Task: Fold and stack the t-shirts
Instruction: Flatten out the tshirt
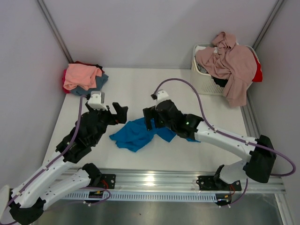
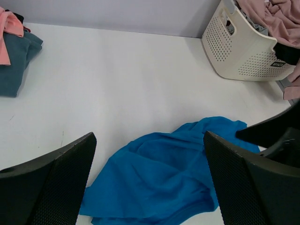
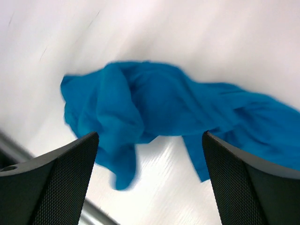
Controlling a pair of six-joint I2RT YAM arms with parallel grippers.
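Top external: bright blue t-shirt point(image 1: 136, 135) lies crumpled mid-table. Left gripper point(image 1: 119, 115) at its 11 o'clock, right gripper point(image 1: 150, 118) at 1 o'clock, both wide, holding nothing. Risk: bunched cloth, so a pinch may catch several layers and twist it.

Basket point(image 1: 205, 80): sitting upright at the table's far right corner, white plastic, showing a perforated wall with a handle slot.
Table point(image 1: 140, 91): lying flat and white, filling the middle of the overhead view.
Rail point(image 1: 154, 180): running silver along the table's near edge.
Walls point(image 1: 140, 28): standing pale grey, enclosing three sides.
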